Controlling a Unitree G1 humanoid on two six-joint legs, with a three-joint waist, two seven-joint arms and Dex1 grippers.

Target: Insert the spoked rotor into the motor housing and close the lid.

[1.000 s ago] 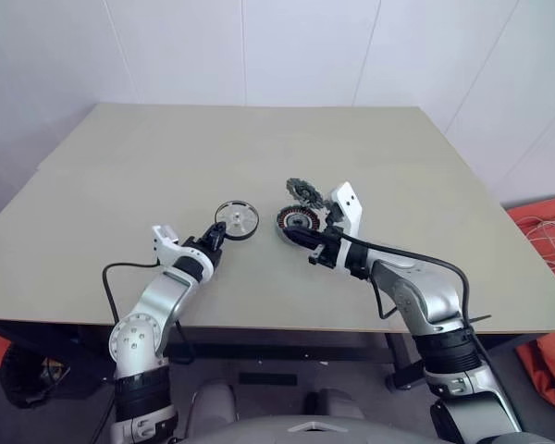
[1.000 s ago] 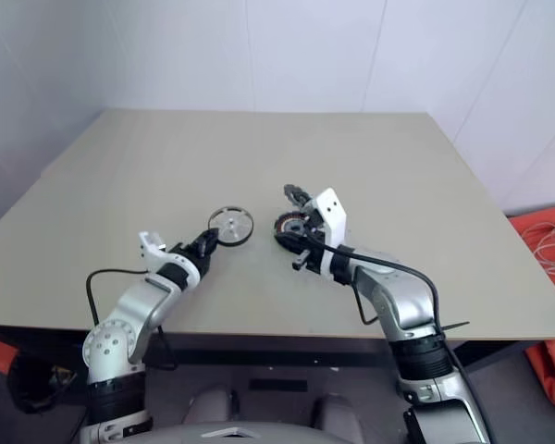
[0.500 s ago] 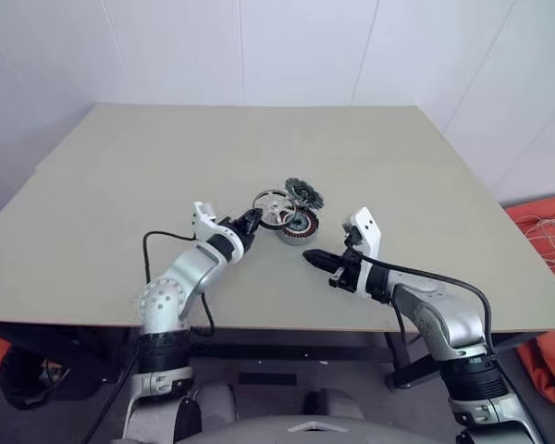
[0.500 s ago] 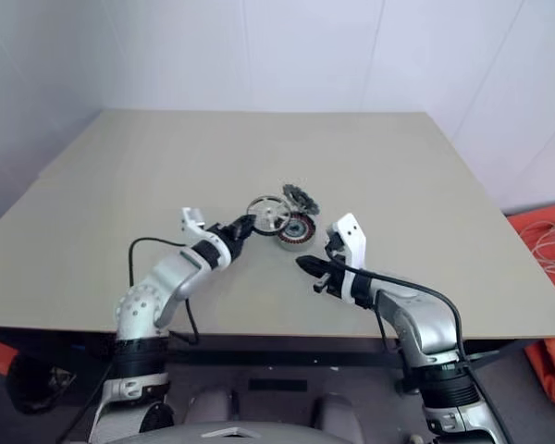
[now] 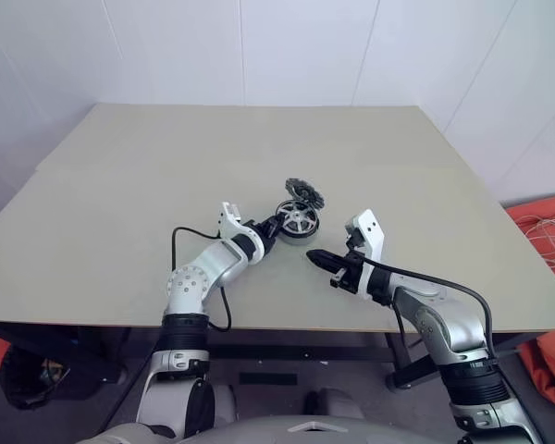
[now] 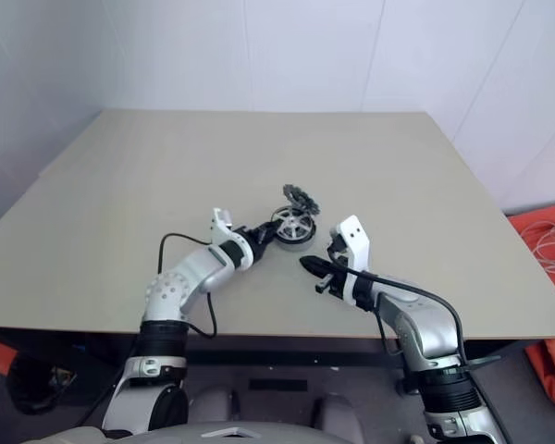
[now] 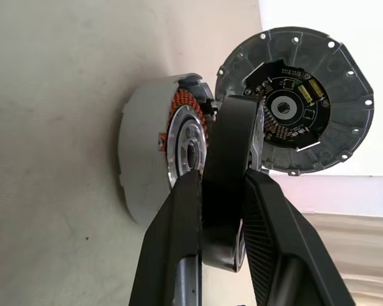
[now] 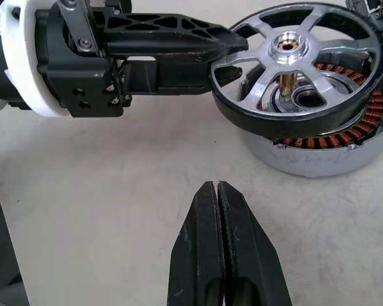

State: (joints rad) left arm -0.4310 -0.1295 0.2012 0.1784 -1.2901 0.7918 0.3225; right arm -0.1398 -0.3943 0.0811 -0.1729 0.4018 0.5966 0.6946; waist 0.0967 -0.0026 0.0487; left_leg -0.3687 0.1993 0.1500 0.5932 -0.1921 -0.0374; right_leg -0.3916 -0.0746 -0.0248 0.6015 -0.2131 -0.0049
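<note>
My left gripper (image 5: 274, 228) is shut on the black rim of the spoked rotor (image 8: 300, 60), a wheel with silver spokes and a short centre shaft. It holds the rotor tilted over the open mouth of the motor housing (image 8: 319, 156), whose copper windings show beneath. In the left wrist view the rim (image 7: 233, 159) sits between my fingers (image 7: 179, 242) in front of the housing (image 7: 143, 159). The lid (image 7: 293, 102), a dark grey disc with edge holes, stands tilted just beyond the housing. My right gripper (image 5: 312, 256) is shut and empty, a short way in front of the housing.
The beige table (image 5: 120, 185) carries the housing and the lid near its middle. An orange cloth with white cords (image 5: 546, 240) lies on the floor off the table's right edge. White walls stand behind.
My left gripper has carried the rotor to the right, from bare table to over the housing. My right gripper drew back from the housing toward the near edge, then held still.
</note>
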